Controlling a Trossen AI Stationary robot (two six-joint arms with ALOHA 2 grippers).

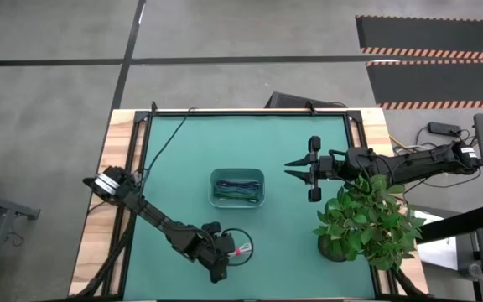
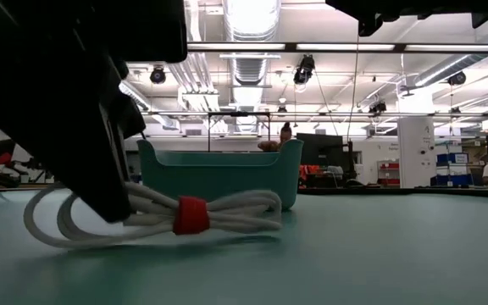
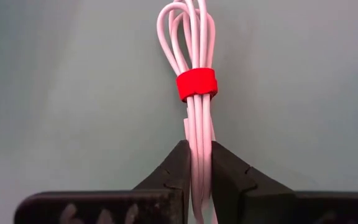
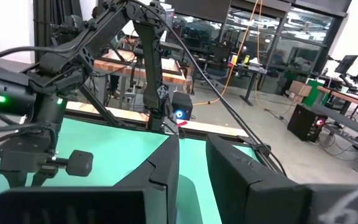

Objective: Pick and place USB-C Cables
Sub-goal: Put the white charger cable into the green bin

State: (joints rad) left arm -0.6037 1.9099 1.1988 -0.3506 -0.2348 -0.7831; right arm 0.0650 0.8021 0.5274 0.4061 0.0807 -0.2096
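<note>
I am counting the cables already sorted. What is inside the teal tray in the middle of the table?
The high view shows coloured cable bundles, green and dark blue, lying inside the tray. Their exact number is unclear. In the low view its wall hides them.

My black fingers (image 3: 182,177) pinch a white cable (image 3: 194,134) with a red tie (image 3: 196,83) on a teal mat (image 1: 183,159); at twelve o'clock, a teal tray (image 2: 219,174).
</note>
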